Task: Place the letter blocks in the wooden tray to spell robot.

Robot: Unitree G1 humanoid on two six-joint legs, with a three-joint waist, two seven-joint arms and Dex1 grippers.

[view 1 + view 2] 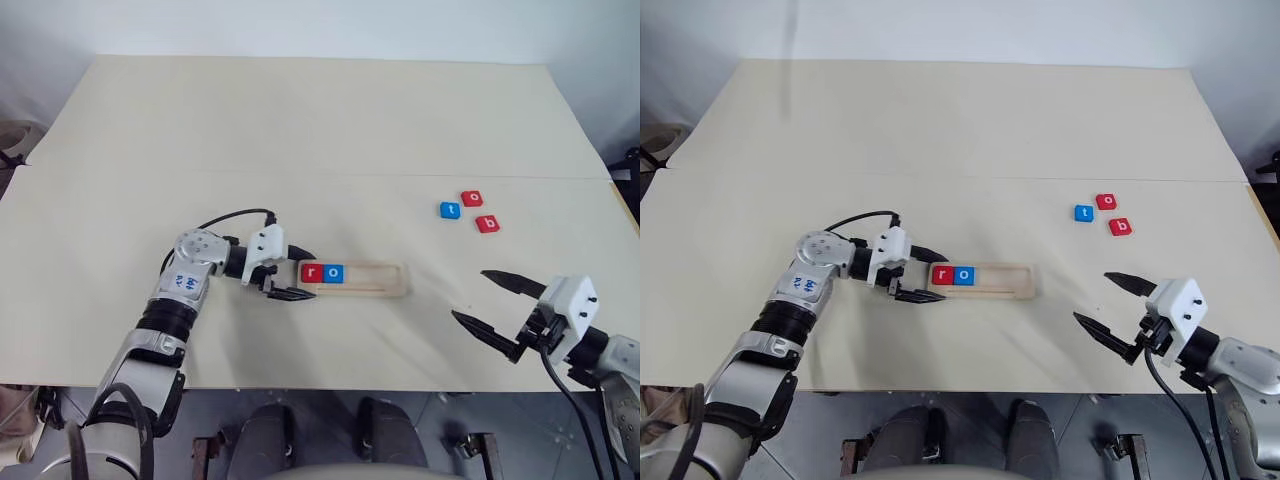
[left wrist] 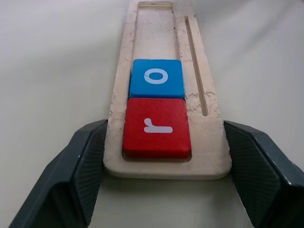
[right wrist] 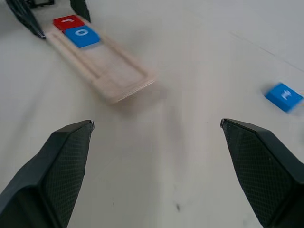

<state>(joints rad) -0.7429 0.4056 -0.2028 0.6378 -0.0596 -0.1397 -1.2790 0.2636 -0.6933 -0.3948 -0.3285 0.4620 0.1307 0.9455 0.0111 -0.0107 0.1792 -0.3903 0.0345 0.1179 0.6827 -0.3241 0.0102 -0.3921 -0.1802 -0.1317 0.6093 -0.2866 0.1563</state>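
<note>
tray (image 1: 375,283): a long pale wood holder held by the left gripper a little above the table (image 1: 300,130), its length running across the robot's front; a shallow slot runs along it, with a thin groove beside the slot.
red r (image 1: 311,272): seated in the slot at the tray's left end, flat, letter up.
blue o (image 1: 334,272): in the slot just right of the red r, touching it edge to edge; the slot beyond it, toward the tray's right end, is bare wood.
blue t (image 1: 450,210): flat on the table, well beyond the tray's right end and farther from the robot than the tray.
red o (image 1: 471,198): on the table just beside the blue t, on its side away from the tray, apart from it.
red b (image 1: 488,224): on the table near the blue t, on the right of it as seen from the tray, not touching either neighbour.
left gripper (image 1: 286,276): at the tray's left end, pointing along the tray; jaws apart, one finger on each long side of that end. In the left wrist view the fingers (image 2: 80,166) flank the tray's corners and press the wood.
right gripper (image 1: 492,303): over bare table, well to the right of the tray and nearer the robot than the three loose blocks; jaws spread wide, nothing between them.
</note>
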